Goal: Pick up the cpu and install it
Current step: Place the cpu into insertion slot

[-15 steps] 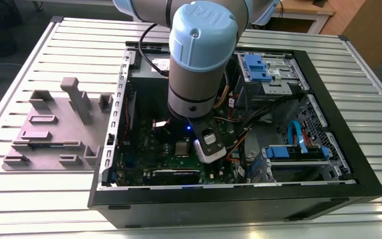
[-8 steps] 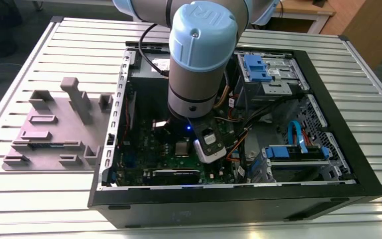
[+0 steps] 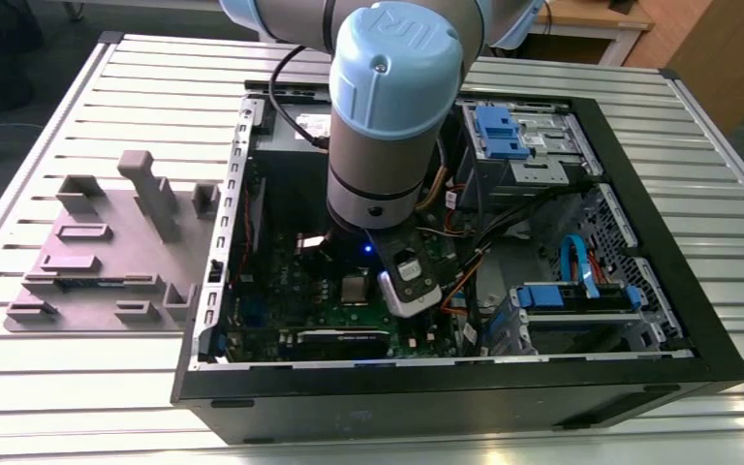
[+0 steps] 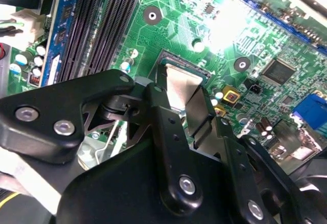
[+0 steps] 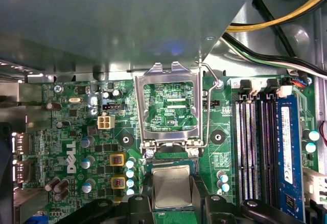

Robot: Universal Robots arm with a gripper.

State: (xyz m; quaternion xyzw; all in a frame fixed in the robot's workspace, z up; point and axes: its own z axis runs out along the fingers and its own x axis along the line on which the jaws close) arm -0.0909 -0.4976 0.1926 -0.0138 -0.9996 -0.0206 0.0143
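Observation:
The cpu [image 5: 171, 184], a small square chip with a pale silvery top, sits between my gripper's [image 5: 171, 191] two black fingers [image 5: 146, 196], in the socket on the green motherboard [image 5: 76, 132]. The second wrist view shows the cpu [image 4: 181, 86] as a shiny plate clamped between the fingers [image 4: 164, 121], with the gripper [image 4: 193, 112] pointing down over the socket. The hinged metal socket frame [image 5: 166, 78] stands swung open beside it, its lever [image 5: 208, 106] raised. In the exterior view the gripper [image 3: 405, 283] reaches down inside the open computer case [image 3: 476, 373].
Black memory slots [image 5: 250, 142] and a blue memory stick [image 5: 286, 147] lie close beside the socket. Yellow and black cables [image 5: 276, 17] run past a grey metal box [image 5: 127, 24]. Blue drive brackets [image 3: 579, 295] fill the case's other side. A grey fixture block [image 3: 101, 252] rests on the slatted table [image 3: 62, 387].

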